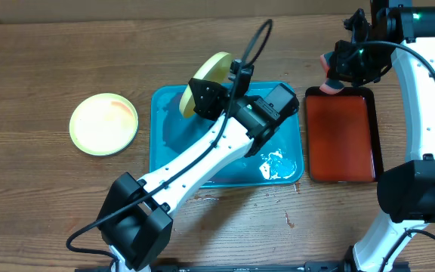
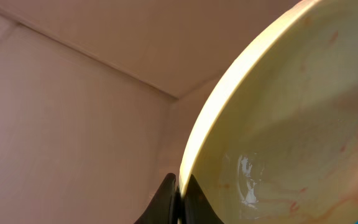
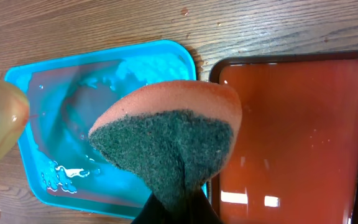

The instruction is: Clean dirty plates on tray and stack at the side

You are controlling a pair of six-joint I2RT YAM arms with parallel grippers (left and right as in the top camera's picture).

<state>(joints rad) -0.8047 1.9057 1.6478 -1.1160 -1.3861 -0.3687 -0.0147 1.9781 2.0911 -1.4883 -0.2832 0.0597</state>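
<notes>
1 plate (image 1: 104, 123) sits aside at left. Left gripper (image 1: 202, 98) pinches a 2nd plate (image 1: 211, 68), faintly red, tilted over the tray (image 1: 171, 147) at centre; right gripper (image 1: 337, 74) clamps a sponge (image 1: 329, 88), upper right. Wiping and stacking remain.

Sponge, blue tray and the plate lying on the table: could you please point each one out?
sponge (image 3: 166, 134), right wrist view, on its green scouring face.
blue tray (image 1: 168, 128), overhead view, on its bare floor by the left rim.
plate on the table (image 1: 104, 123), overhead view, on its centre.
</notes>
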